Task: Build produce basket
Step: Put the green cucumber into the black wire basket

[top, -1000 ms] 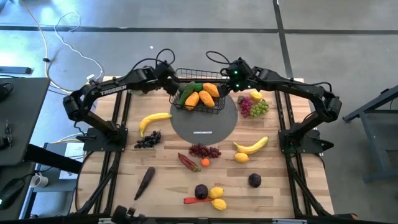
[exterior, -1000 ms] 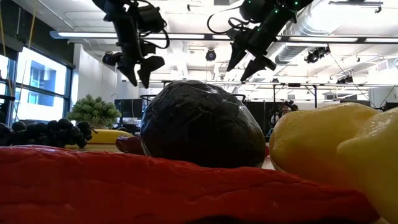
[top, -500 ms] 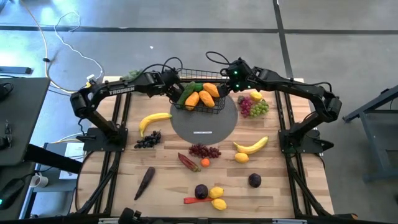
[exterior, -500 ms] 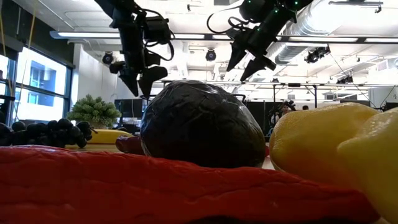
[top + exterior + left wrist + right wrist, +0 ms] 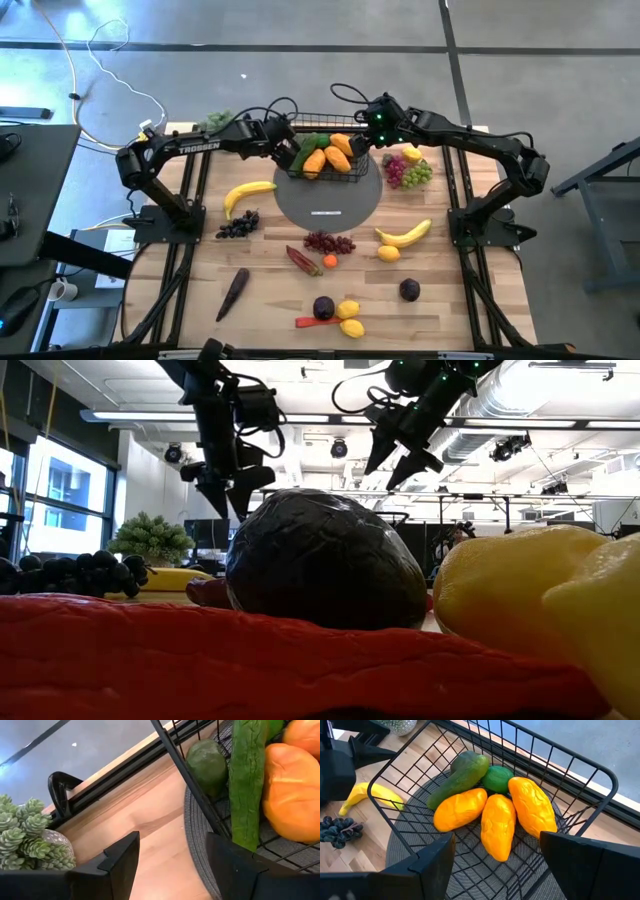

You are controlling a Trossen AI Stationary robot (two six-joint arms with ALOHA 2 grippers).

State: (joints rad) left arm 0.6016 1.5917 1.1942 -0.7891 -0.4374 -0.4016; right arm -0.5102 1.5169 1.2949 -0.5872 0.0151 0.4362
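The black wire basket stands on the grey round disc at the table's far middle. It holds three orange fruits, a cucumber and a small round green fruit. My left gripper is open at the basket's left wall. In the left wrist view its fingers frame bare table and the disc's edge. My right gripper hangs open above the basket's right side, with nothing between its fingers. More produce lies loose on the table. My left gripper has one finger right by the lower part of the basket's left wall. That finger hides the spot, so I cannot tell whether it touches the wire. Nothing lies between the two fingers.
A banana and dark grapes lie left of the disc. Right of it are mixed grapes, a banana and a lemon. Red grapes, chillies, plums, lemons and an eggplant lie nearer. A leafy bunch stands far left.
My left gripper has come down and moved toward the table's right edge, up to the basket's left wall, staying open.
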